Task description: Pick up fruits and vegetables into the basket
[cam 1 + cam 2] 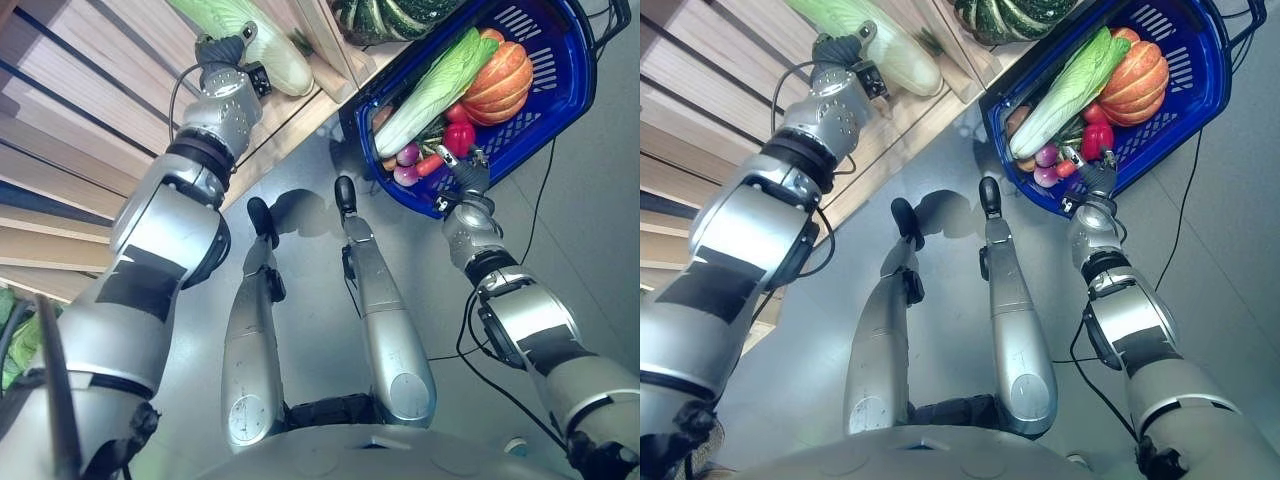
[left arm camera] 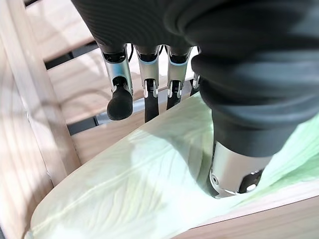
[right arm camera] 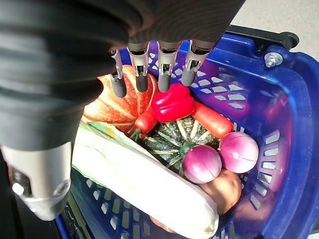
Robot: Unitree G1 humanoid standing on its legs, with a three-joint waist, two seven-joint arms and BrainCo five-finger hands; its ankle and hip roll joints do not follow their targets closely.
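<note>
The left robot hand (image 2: pixel 149 84) rests over a pale cabbage (image 1: pixel 262 45) on the wooden shelf (image 1: pixel 70 90), fingers partly curled and thumb alongside, nothing clenched yet. The right robot hand (image 3: pixel 154 69) hovers released over the blue basket (image 1: pixel 560 95). The grasp would go best with fingers curling well under the cabbage's broad middle before lifting. The basket holds 1 cabbage, 1 orange pumpkin (image 1: pixel 497 75), 1 red pepper (image 3: pixel 172 102), 2 purple onions (image 3: pixel 202 163) and 1 dark green squash (image 3: pixel 172 137).
</note>
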